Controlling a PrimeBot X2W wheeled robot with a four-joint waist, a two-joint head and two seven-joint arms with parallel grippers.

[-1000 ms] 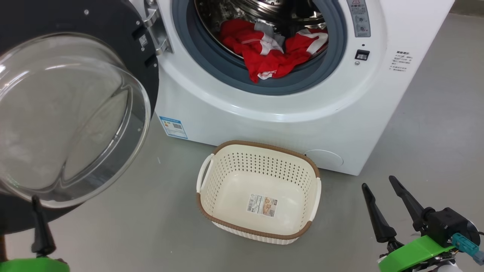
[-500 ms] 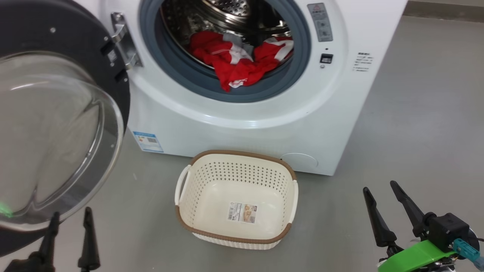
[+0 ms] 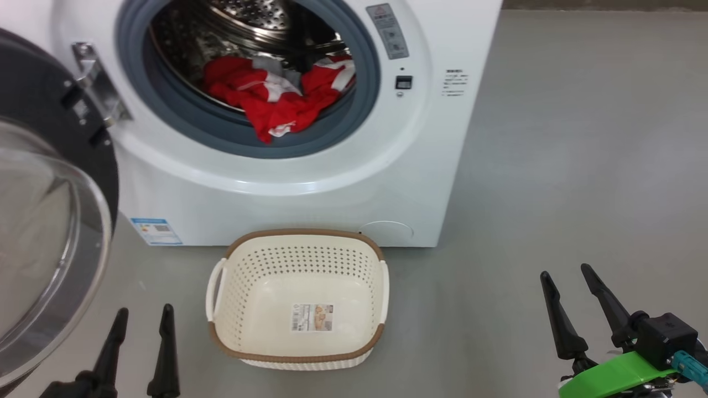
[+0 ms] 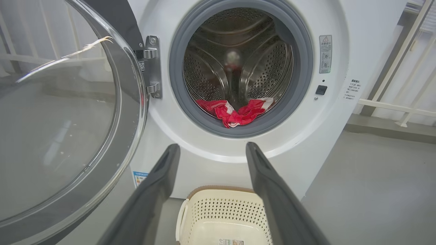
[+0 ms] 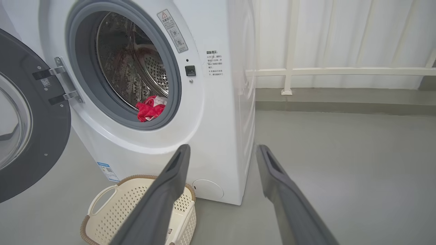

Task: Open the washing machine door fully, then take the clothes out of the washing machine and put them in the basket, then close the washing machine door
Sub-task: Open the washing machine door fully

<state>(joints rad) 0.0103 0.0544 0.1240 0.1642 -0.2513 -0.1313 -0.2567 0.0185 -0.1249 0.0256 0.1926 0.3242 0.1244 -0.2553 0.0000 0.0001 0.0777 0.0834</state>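
The white washing machine (image 3: 310, 182) stands with its door (image 3: 50, 221) swung wide open to the left, glass bowl facing me. Red and white clothes (image 3: 276, 97) lie at the drum's front lip, spilling onto the grey gasket; the same clothes (image 4: 235, 114) show in the left wrist view and the clothes (image 5: 150, 108) in the right wrist view. The cream basket (image 3: 381, 287) sits on the floor in front of the machine with nothing but its sticker inside. My left gripper (image 3: 142, 315) is open at the lower left, beside the basket. At the lower right my right gripper (image 3: 565, 272) is open, holding nothing.
Grey floor (image 3: 581, 166) spreads wide to the machine's right. A white railing and pale wall (image 5: 340, 71) stand behind the machine. The open door (image 4: 61, 119) takes up the space at the left, close to my left arm.
The camera has swung right, so machine, door and basket sit further left in the picture. My left gripper's two fingers have come into view at the lower left. Both grippers stay open.
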